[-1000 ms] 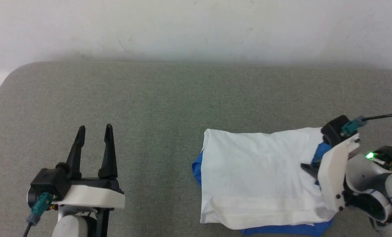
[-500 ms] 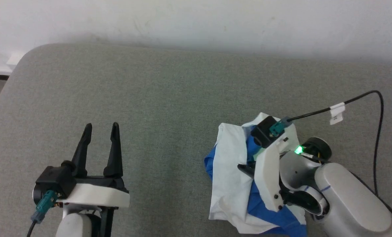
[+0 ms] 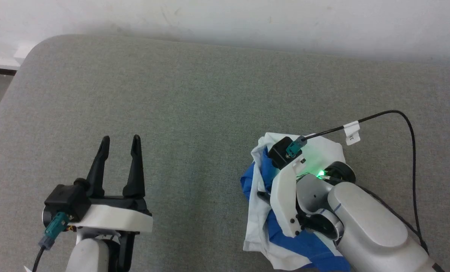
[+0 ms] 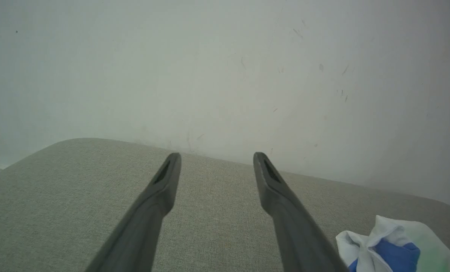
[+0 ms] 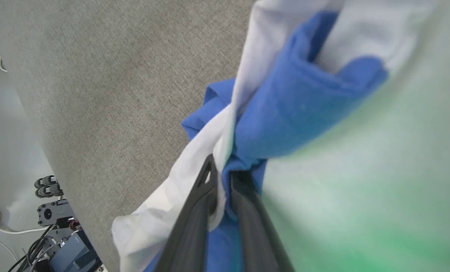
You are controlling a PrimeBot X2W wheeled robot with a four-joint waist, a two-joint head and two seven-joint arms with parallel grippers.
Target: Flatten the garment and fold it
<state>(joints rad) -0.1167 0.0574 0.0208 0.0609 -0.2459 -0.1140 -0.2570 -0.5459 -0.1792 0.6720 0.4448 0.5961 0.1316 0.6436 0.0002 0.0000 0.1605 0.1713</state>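
The garment [image 3: 256, 215], white with blue sleeves, lies bunched in a narrow heap on the right half of the grey table [image 3: 194, 94]. My right gripper [image 3: 263, 195] reaches over the heap from the right. In the right wrist view its two fingers [image 5: 221, 168] stand close together, pinching white and blue folds of the garment [image 5: 308, 94]. My left gripper [image 3: 120, 141] hovers open over bare table at the lower left, nothing between its fingers [image 4: 217, 156]. The garment's edge [image 4: 391, 241] shows at the lower right of the left wrist view.
A black cable with a white tag [image 3: 410, 128] loops over the table right of the heap. A pale wall runs along the table's far edge. The table's rounded left corner [image 3: 32, 49] drops to the bare floor; in the right wrist view cables and small devices [image 5: 55, 223] lie on the floor beside the table's edge.
My right gripper has carried the garment's right side leftward, so the flat spread cloth is now bunched. The head camera has shifted. The left gripper stays open and still.
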